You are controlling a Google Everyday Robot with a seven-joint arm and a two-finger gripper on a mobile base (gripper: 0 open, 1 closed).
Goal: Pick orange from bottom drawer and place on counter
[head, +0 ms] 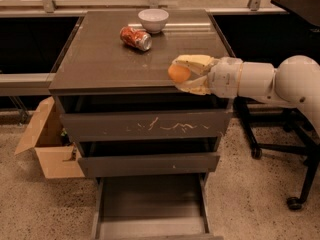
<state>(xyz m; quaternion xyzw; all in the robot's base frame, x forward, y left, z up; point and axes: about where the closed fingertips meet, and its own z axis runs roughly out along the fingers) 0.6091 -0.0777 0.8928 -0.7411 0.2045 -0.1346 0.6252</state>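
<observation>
Here, the gripper (181, 75) sits at the front right part of the counter (100, 59), its two pale yellowish fingers (194, 61) pinched on the orange (177, 72) from above and below. The fruit is held just over the glossy grey-brown top, close to the front edge; whether it touches the surface I cannot tell. The white arm (265, 81) reaches in from the right, lying roughly level with the countertop.

Farther back on the counter lies a crushed red soda can (135, 38) on its side, and just behind it, near the rear edge, stands a small white bowl (153, 20) — the two are near each other and well apart from the orange.

Below, the white-scratched drawer front (150, 126) and the middle drawer (150, 164) are pushed in, while the bottom drawer (152, 206) is pulled out toward the camera. An open cardboard box (47, 146) rests on the floor at the cabinet's left, and a black office chair (280, 149) stands to its right, behind the arm.
</observation>
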